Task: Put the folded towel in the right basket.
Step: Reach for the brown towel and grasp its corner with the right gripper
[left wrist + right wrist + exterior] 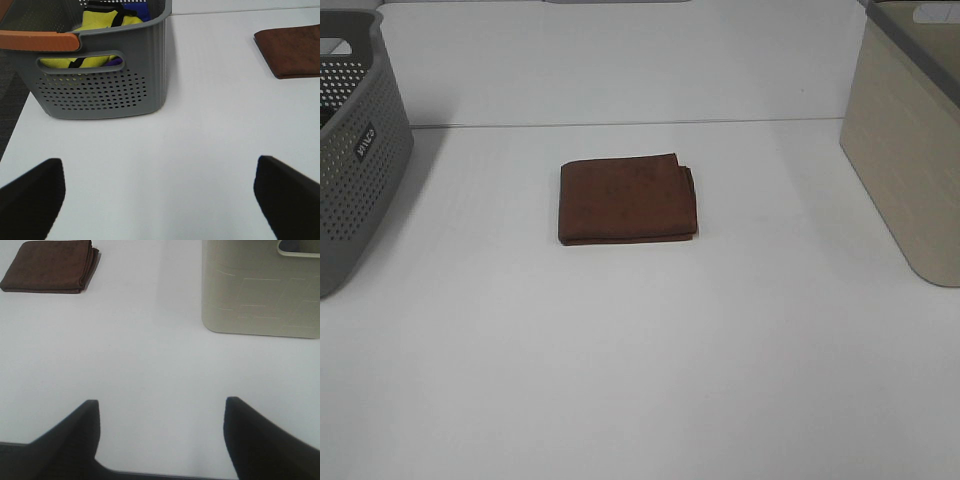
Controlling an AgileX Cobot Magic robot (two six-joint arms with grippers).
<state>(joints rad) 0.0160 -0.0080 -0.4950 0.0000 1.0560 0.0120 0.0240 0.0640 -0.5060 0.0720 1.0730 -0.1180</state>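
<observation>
A brown folded towel (627, 200) lies flat in the middle of the white table. It also shows in the left wrist view (291, 50) and in the right wrist view (49, 266). The beige right basket (910, 150) stands at the table's right edge, and shows in the right wrist view (260, 287). My left gripper (160, 192) is open and empty over bare table, well short of the towel. My right gripper (160, 432) is open and empty, back from both the towel and the beige basket. Neither arm shows in the exterior high view.
A grey perforated basket (350, 150) stands at the table's left edge; the left wrist view shows its wall (100, 90), an orange handle (37, 41) and yellow and blue cloth (102, 22) inside. The table's back edge (620, 124) meets a white wall.
</observation>
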